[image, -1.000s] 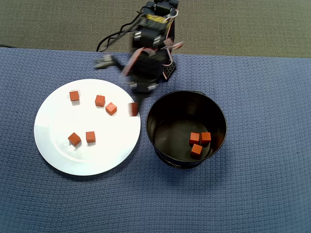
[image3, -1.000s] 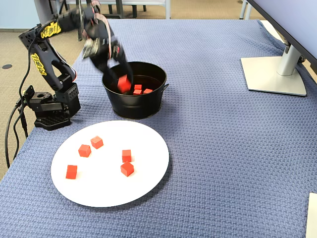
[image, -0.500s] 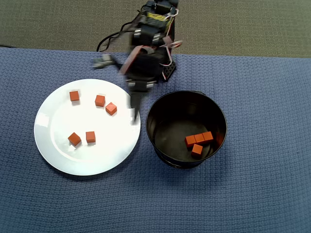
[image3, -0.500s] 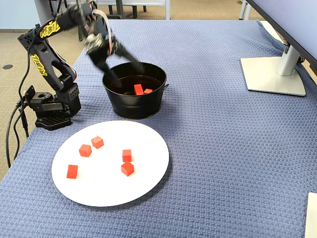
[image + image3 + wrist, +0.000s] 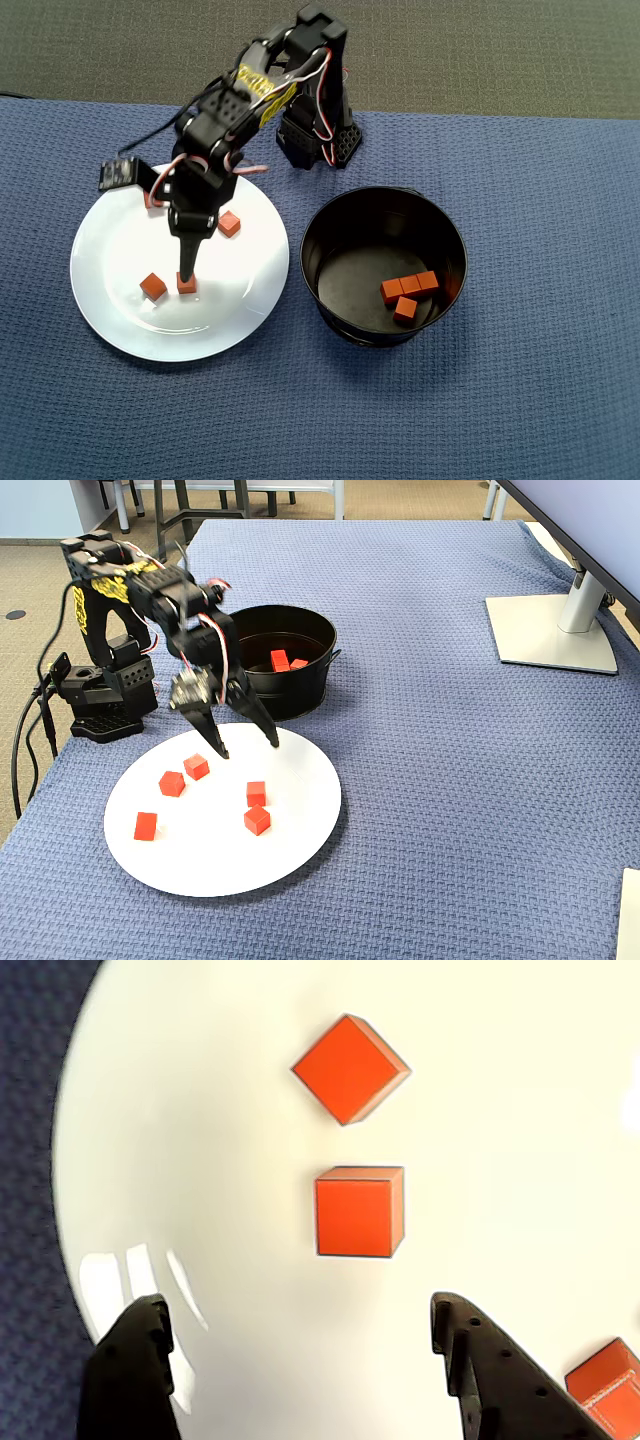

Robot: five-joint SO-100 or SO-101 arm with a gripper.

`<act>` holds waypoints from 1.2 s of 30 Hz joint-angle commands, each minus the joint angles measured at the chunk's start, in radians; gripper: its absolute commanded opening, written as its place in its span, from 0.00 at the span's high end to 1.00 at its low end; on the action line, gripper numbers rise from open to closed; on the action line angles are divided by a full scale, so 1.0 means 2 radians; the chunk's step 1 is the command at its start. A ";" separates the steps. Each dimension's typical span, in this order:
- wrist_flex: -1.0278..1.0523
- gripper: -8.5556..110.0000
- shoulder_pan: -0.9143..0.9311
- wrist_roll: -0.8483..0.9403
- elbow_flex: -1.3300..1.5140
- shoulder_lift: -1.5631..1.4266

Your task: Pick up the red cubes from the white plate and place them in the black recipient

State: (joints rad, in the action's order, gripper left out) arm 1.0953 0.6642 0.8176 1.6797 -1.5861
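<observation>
Two fingers [image 5: 271,736] spread wide, gripper [image 5: 247,745] empty.

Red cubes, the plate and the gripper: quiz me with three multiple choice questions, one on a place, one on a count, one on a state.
1. Where is the gripper?
A. Inside the black container
B. Over bare cloth
C. Over the white plate

2. How many red cubes lie on the plate?
A. Three
B. Five
C. Seven

3. How is the gripper?
A. Open and empty
B. Shut on a cube
C. Shut on nothing

Answers: 1 C, the fixed view shows its fingertips above the plate's far side. 2 B, the fixed view shows five there. 3 A, the wrist view shows the jaws apart with nothing between them.
</observation>
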 commanded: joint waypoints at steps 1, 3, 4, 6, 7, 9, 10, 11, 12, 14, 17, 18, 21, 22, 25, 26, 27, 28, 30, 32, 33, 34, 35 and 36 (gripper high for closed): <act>0.015 0.71 0.004 -0.008 -0.074 0.052; 0.015 0.72 0.000 -0.015 -0.086 0.075; 0.015 0.72 -0.003 -0.017 -0.091 0.085; 0.015 0.72 -0.008 -0.019 -0.103 0.104; 0.015 0.72 -0.008 -0.021 -0.112 0.114; 0.021 0.73 -0.007 -0.027 -0.135 0.137; 0.024 0.74 -0.005 -0.031 -0.146 0.148; 0.024 0.76 -0.003 -0.035 -0.156 0.159; 0.024 0.76 -0.002 -0.034 -0.162 0.166; 0.021 0.77 0.000 -0.026 -0.164 0.176; 0.024 0.76 -0.001 -0.023 -0.170 0.187; 0.028 0.76 -0.002 -0.022 -0.173 0.193; 0.029 0.76 -0.003 -0.019 -0.177 0.202; 0.029 0.76 -0.003 -0.018 -0.177 0.202; 0.030 0.76 -0.005 -0.016 -0.173 0.203; 0.030 0.76 -0.005 -0.016 -0.172 0.205; 0.030 0.76 -0.006 -0.016 -0.172 0.206; 0.030 0.76 -0.006 -0.015 -0.172 0.206; 0.029 0.76 -0.007 -0.015 -0.172 0.208; 0.029 0.77 -0.007 -0.012 -0.171 0.210; 0.029 0.77 -0.007 -0.011 -0.170 0.211; 0.029 0.77 -0.007 -0.009 -0.170 0.212; 0.029 0.78 -0.006 -0.008 -0.168 0.213; 0.029 0.78 -0.006 -0.008 -0.167 0.215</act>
State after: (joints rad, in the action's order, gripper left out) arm 1.1443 0.6657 0.7854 1.3959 -1.1520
